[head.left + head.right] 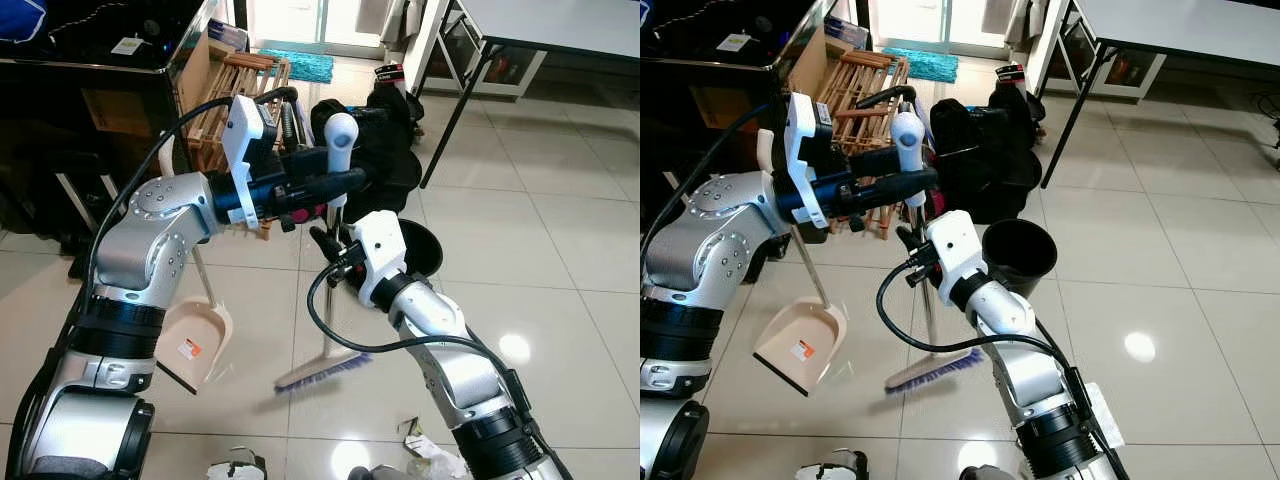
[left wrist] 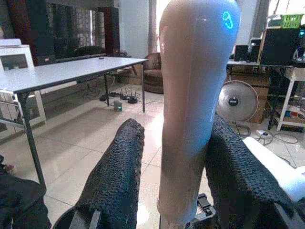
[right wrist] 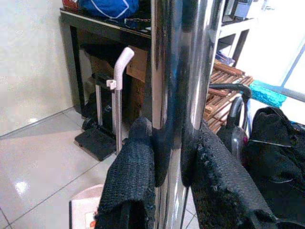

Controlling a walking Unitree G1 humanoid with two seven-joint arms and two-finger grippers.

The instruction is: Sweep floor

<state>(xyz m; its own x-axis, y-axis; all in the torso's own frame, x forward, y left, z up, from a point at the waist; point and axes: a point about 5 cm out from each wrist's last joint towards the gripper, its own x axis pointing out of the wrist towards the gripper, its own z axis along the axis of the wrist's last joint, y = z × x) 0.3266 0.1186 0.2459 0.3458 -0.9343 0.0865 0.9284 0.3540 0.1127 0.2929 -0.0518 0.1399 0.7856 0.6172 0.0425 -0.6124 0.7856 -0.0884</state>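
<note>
Bright daylight from the far doorway, lamp glare on glossy tiles (image 1: 513, 347), sharp focus

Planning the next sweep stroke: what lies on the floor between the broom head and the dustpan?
Bare tile, as both eye views show. The broom head and the dustpan sit apart on the floor with nothing between them.

A glossy floor (image 1: 560, 250) of pale tiles is seen across the frame, marked by bright light reflections. A grey table (image 1: 560, 25) on black legs is placed at upper right, a wooden rack (image 1: 225, 110) at upper centre-left, and a teal mat (image 1: 300, 65) by the bright doorway.
</note>
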